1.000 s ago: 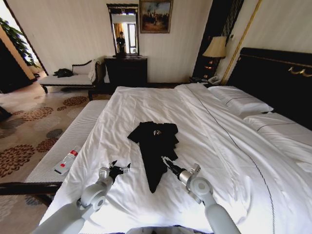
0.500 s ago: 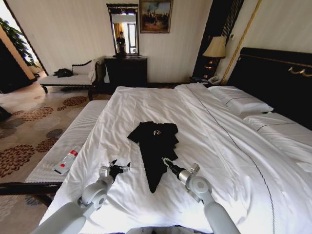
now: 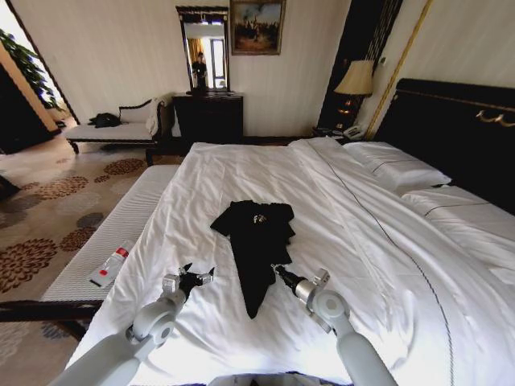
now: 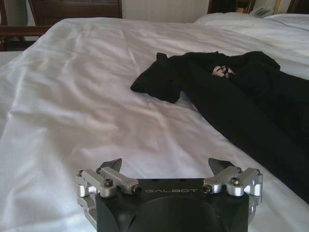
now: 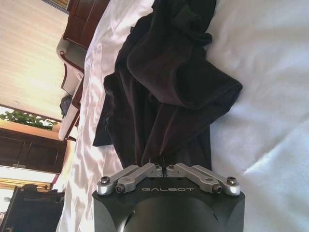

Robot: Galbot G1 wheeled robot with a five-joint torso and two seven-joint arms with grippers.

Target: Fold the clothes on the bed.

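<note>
The clothes are one black T-shirt (image 3: 256,240) lying bunched in the middle of the bed (image 3: 362,241), with its narrow lower part pointing toward me. My right gripper (image 3: 278,270) is at the shirt's right edge. In the right wrist view its fingers meet at the gripper's tip (image 5: 163,166), and folds of the black fabric (image 5: 164,92) run into them. My left gripper (image 3: 194,276) hovers over bare sheet to the left of the shirt. The left wrist view shows this gripper (image 4: 165,163) open, with the shirt (image 4: 227,96) ahead and to one side of it.
A pale bench (image 3: 121,233) runs along the bed's left side with a bottle (image 3: 111,265) lying on it. Pillows (image 3: 398,169) and a dark headboard (image 3: 459,129) are at the right. A chaise (image 3: 113,129), dresser (image 3: 208,117) and lamp (image 3: 356,79) stand at the far wall.
My right gripper has drawn back slightly toward me along the shirt's right edge. The left gripper has hardly moved.
</note>
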